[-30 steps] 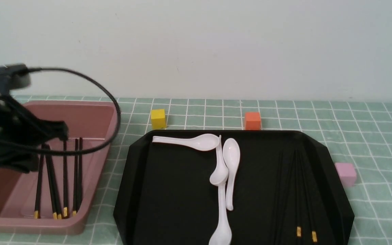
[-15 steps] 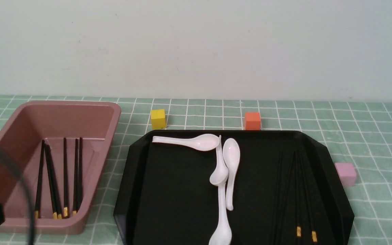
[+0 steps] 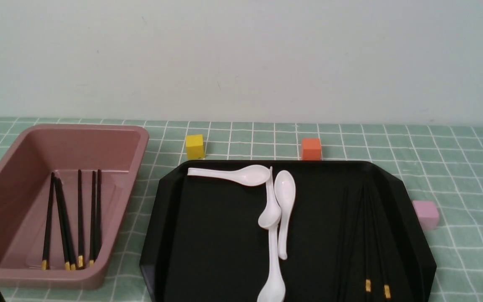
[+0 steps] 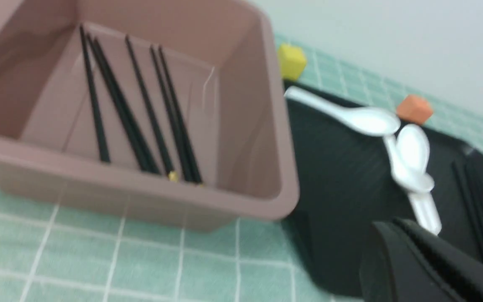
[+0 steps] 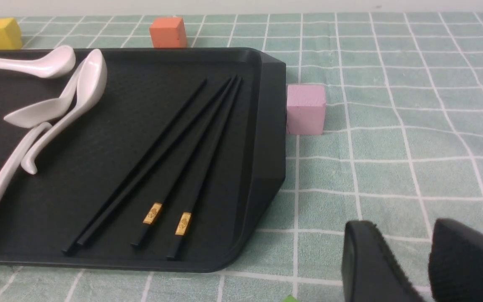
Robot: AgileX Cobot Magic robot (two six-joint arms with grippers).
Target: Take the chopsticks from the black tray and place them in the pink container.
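Lying in the glossy black cut-cornered tray [image 5: 270, 126], 4 slim black chopsticks [image 5: 201, 176] run lengthwise away from the robot, beyond the tray's edge from the spread right gripper [image 5: 409, 224], the nearer one; the left gripper [image 4: 386, 222] is pressed together.

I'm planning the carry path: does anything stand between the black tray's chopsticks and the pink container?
Yes: the white spoons lie between the chopsticks and the pink container. The black tray's left rim and the container's near wall must be cleared too.
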